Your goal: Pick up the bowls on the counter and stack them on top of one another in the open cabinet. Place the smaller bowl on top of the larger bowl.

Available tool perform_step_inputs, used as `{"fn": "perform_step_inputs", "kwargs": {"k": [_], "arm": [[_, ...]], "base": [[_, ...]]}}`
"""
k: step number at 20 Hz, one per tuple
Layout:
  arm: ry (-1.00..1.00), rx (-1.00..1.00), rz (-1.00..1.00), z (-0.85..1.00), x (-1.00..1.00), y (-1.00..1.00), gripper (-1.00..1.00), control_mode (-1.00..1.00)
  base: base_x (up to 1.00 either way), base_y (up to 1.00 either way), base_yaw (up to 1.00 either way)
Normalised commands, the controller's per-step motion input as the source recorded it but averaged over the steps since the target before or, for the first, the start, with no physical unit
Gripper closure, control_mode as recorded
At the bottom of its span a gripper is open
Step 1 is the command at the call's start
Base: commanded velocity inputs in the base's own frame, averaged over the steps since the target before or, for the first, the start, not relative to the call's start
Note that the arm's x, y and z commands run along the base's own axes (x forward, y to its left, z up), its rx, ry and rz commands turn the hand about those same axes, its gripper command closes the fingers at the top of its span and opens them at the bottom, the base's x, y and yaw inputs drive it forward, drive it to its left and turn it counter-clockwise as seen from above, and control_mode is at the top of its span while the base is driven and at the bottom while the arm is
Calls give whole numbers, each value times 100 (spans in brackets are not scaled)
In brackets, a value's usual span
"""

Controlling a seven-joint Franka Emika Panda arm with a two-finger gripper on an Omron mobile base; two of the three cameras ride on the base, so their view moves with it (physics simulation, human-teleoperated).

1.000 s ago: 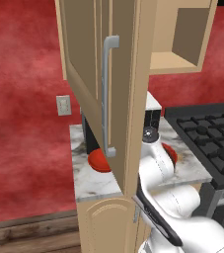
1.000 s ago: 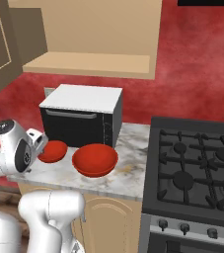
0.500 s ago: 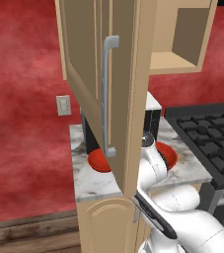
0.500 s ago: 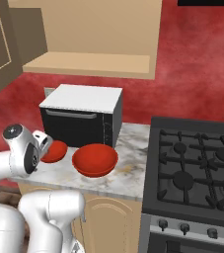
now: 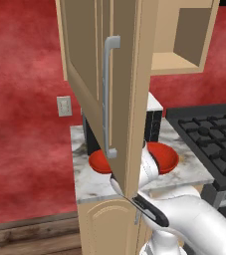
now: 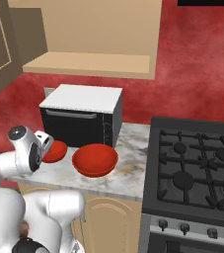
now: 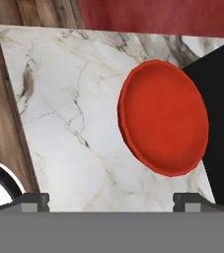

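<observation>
Two red bowls sit on the counter (image 6: pixel 128 173) in front of the black microwave (image 6: pixel 81 121). Larger bowl (image 6: pixel 94 159) lies right, near the stove (image 6: pixel 192 173); smaller bowl (image 7: pixel 163 117) lies left, partly hidden behind the arm in the right base view. Hand view: gripper (image 7: pixel 111 200) hovers above the marble, fingers spread wide, nothing held. Smaller bowl is up and right of the fingertips, apart from them, touching neither. Open cabinet (image 6: pixel 89 37) hangs above the microwave.

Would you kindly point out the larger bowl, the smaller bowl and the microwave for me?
Larger bowl (image 6: pixel 94 159): right base view, middle of its inside.
Smaller bowl (image 7: pixel 164 117): hand view, middle of its inside.
Microwave (image 6: pixel 81 98): right base view, its white top.
</observation>
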Motion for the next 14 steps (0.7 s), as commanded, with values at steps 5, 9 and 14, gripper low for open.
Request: {"fn": "perform_step_inputs", "kwargs": {"k": [5, 9, 14], "arm": [[0, 0, 1, -25, 37, 15, -100, -100], [0, 0, 1, -34, 29, 12, -100, -100], [0, 0, 1, -34, 27, 10, -100, -100]], "base": [[0, 0, 0], [0, 0, 0], [0, 0, 0]]}}
